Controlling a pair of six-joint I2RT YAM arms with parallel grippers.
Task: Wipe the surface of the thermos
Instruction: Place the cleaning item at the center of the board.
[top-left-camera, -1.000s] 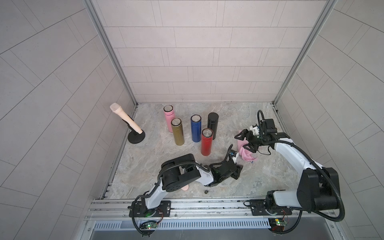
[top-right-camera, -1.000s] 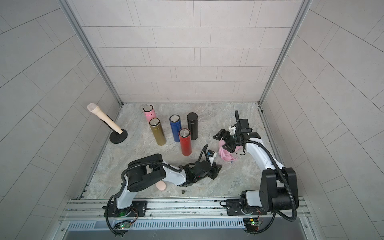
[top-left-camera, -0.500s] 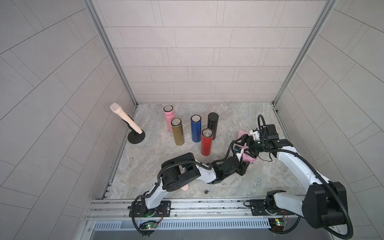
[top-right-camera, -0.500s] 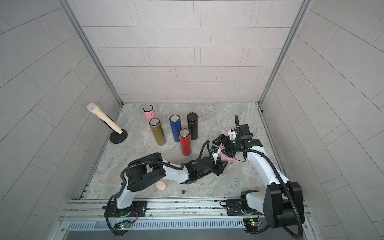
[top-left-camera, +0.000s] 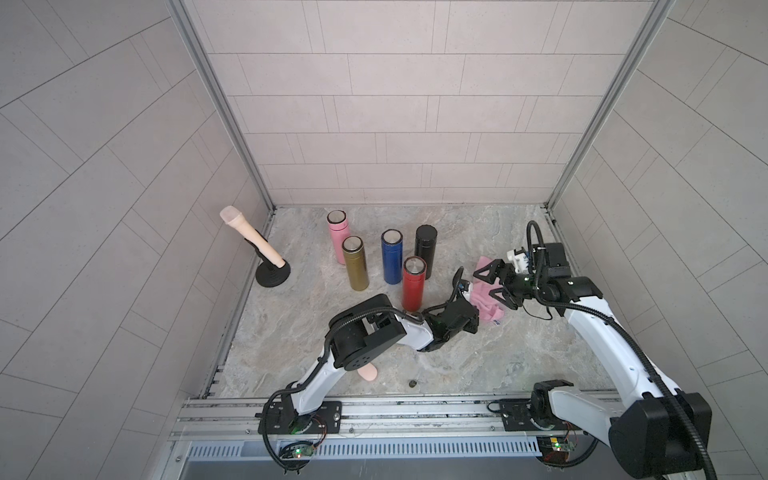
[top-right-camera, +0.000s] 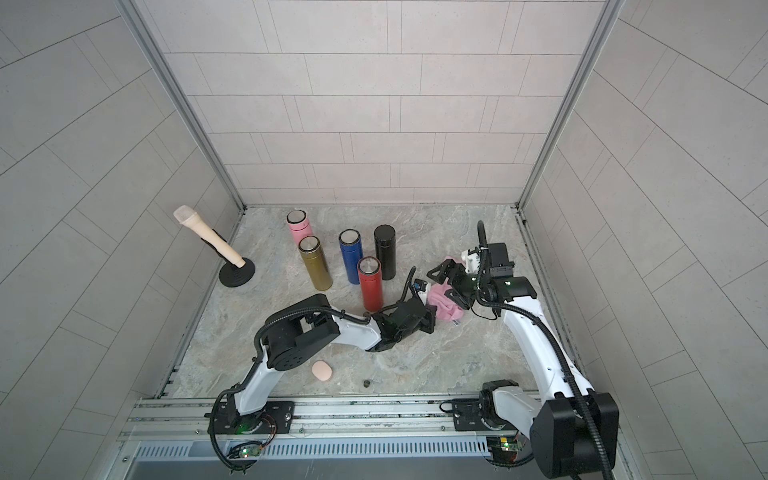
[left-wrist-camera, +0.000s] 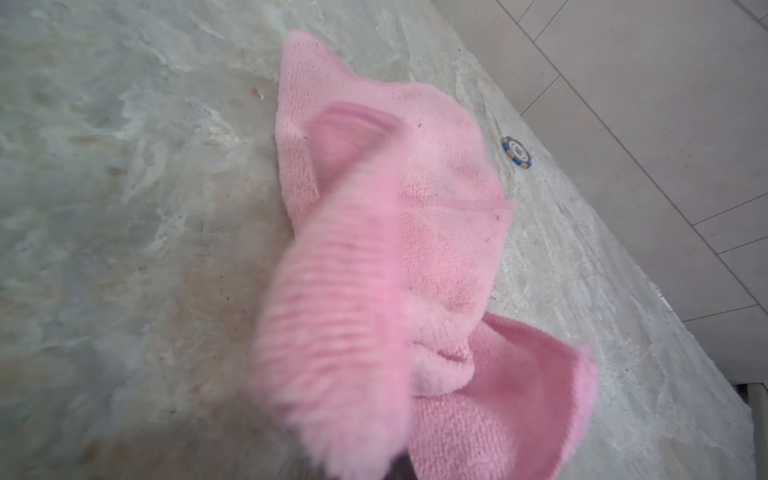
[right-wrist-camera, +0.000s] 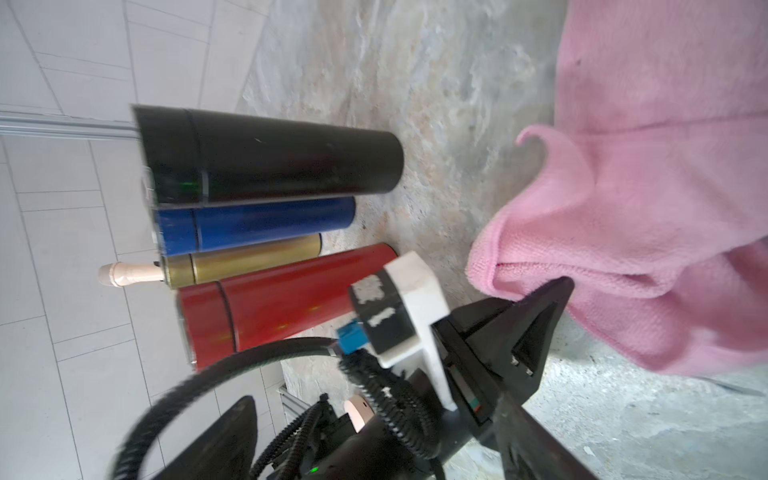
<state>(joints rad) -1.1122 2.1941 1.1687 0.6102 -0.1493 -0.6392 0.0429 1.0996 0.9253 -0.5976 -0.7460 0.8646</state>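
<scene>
Tiled walls (top-left-camera: 395, 124) box in a marbled desk (top-left-camera: 291, 340), so from where I'm standing it looks like a little shower stall. Five thermoses stand upright in a loose bunch toward the back. The pink thermos (top-left-camera: 338, 235) is furthest back and the gold thermos (top-left-camera: 355, 266) is just in front of it. The blue thermos (top-left-camera: 392, 257) and black thermos (top-left-camera: 426, 249) are side by side to their right. The red thermos (top-left-camera: 413, 286) is out front, nearest the arms. Can't tell which one is meant to get the wipe; all five stand apart from both claws.

The pink cloth (top-left-camera: 490, 313) lies crumpled on the desk to the right of the bunch, not touching the red thermos. The left claw (top-right-camera: 430, 318) is down low at the cloth's near edge, clenched on a fold. The right wrist view shows its black tips pinching the fabric, and in the left wrist view the fold is so close it's a pink blur. The right claw (top-left-camera: 492, 286) hangs over the far part of the cloth, jaws spread wide, gripping nothing as far as I can see.

Other bits:
- a peach stick (top-left-camera: 249, 239) leaning on a black base (top-left-camera: 272, 276) by the left wall
- a peach blob (top-right-camera: 322, 370) beside the left arm
- a dark crumb (top-left-camera: 412, 383) near the front rail
- a blue-and-white chip (left-wrist-camera: 516, 151) on the desk beyond the cloth, near the foot of a wall
</scene>
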